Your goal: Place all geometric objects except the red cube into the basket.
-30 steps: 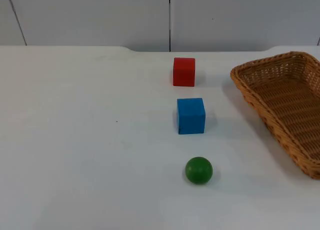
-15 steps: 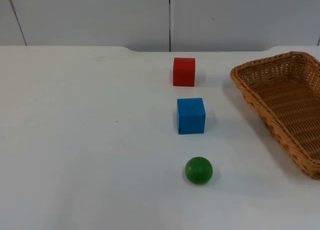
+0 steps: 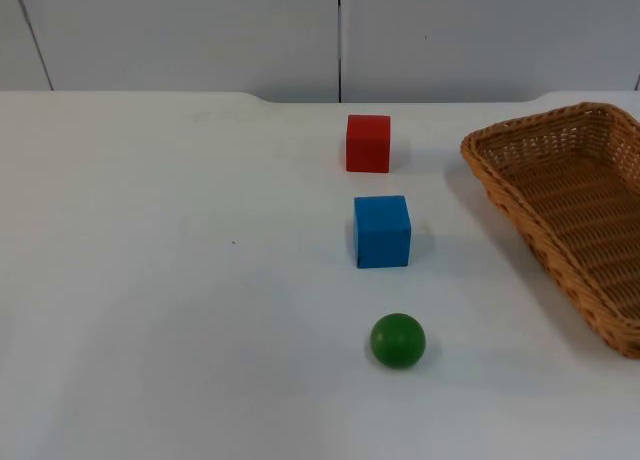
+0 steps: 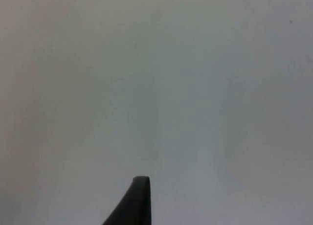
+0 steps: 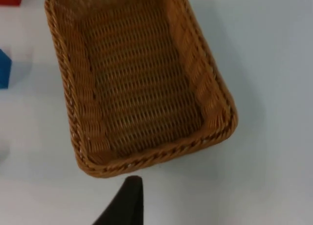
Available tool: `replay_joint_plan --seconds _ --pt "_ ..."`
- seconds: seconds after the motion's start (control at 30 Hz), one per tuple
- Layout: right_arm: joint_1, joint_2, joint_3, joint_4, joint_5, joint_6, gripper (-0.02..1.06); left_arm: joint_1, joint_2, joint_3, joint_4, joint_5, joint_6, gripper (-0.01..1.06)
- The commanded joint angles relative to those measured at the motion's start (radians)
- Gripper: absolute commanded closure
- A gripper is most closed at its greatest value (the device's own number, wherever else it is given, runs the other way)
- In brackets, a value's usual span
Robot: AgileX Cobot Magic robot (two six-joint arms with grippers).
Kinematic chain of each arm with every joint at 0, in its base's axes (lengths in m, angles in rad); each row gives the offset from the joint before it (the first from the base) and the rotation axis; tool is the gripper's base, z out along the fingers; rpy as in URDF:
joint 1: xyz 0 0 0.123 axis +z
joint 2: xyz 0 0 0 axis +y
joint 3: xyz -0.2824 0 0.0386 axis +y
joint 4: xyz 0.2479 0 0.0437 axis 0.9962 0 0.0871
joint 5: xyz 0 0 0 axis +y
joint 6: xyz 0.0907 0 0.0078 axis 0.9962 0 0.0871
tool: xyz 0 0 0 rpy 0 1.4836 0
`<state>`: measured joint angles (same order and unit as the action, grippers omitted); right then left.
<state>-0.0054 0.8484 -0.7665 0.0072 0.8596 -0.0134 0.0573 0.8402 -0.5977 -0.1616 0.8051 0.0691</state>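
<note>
Three shapes line up left of the wicker basket (image 3: 575, 205): red cube (image 3: 368, 143) farthest, blue cube (image 3: 381, 231) in the middle, green ball (image 3: 398, 340) nearest. Right gripper (image 5: 128, 200) hangs above the basket's rim; left gripper (image 4: 137, 200) hangs over bare table (image 3: 160, 280); finger spacing cannot be told for either.

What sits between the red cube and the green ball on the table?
The blue cube sits between the red cube and the green ball, touching neither; the top view shows them in a rough line.

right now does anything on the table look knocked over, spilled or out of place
Nothing stands out. The red cube, blue cube and green ball sit apart in a rough line on the table. The wicker basket sits upright, nothing inside it, its weave intact as far as shown.
</note>
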Motion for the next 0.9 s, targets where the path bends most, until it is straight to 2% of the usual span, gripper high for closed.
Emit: replay_joint_plan --seconds 0.0,0.13,0.43,0.6,0.73,0.87 --pt "-0.006 0.052 -0.006 -0.007 -0.019 -0.006 -0.01 0.002 0.060 -0.007 -0.016 -0.026 0.013 0.00" --pt "-0.006 0.138 -0.006 -0.007 -0.019 -0.006 -0.01 0.002 0.144 -0.007 -0.025 -0.029 0.041 0.00" --pt "-0.006 0.160 -0.006 0.001 -0.022 -0.006 -0.01 0.002 0.179 -0.007 -0.043 -0.026 0.076 0.00" --pt "-0.006 0.160 -0.006 0.001 -0.020 -0.006 -0.01 0.002 0.183 -0.012 -0.122 -0.029 0.144 0.00" --pt "-0.006 0.160 -0.006 0.001 -0.020 -0.006 -0.01 -0.004 0.230 -0.057 -0.138 -0.023 0.151 0.00" --pt "-0.006 0.160 -0.006 0.001 -0.020 -0.006 -0.01 -0.079 0.345 -0.157 -0.140 -0.026 0.153 0.00"
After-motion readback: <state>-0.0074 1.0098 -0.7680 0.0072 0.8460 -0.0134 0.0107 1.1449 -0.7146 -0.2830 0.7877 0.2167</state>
